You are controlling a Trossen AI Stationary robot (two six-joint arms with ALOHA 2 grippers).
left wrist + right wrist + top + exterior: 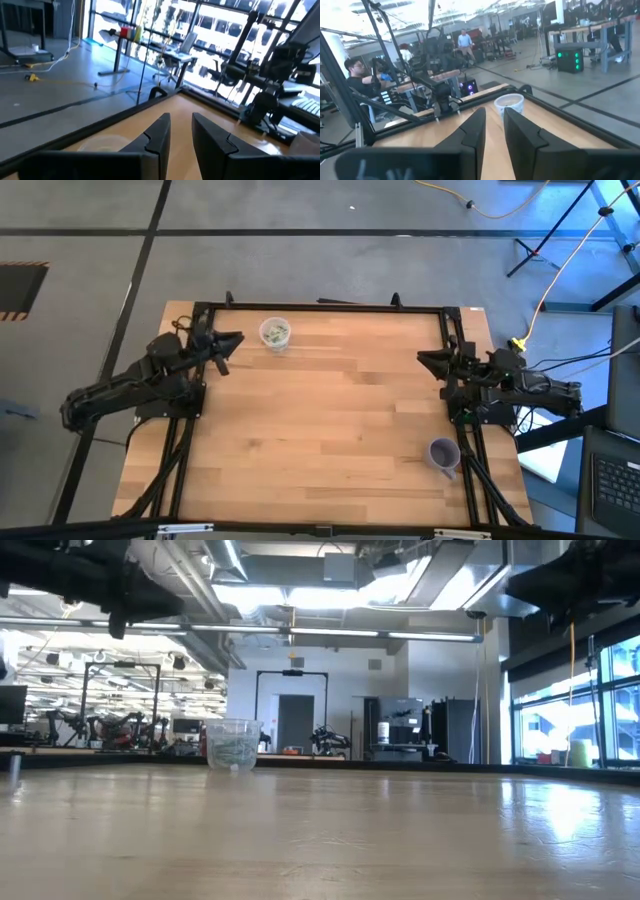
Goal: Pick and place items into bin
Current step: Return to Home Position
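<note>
While the left gripper [228, 342] sits near the bin [275, 333] at the far edge of the table [330, 430], a careless swing could tip it; right gripper [428, 361] is well clear. Both sets of fingers slightly parted, empty.

We take the bin [275, 333] as our mark. It stands on the counter [330, 420] close to the far edge, left of the middle, and the items [275, 331] lie inside it. The left end effector [236, 339] is just left of the bin, apart from it. The right end effector [422, 359] is well to the right of the bin, near the counter's right edge. The other cup [443, 453] stands far right of the bin, toward the front right corner.
</note>
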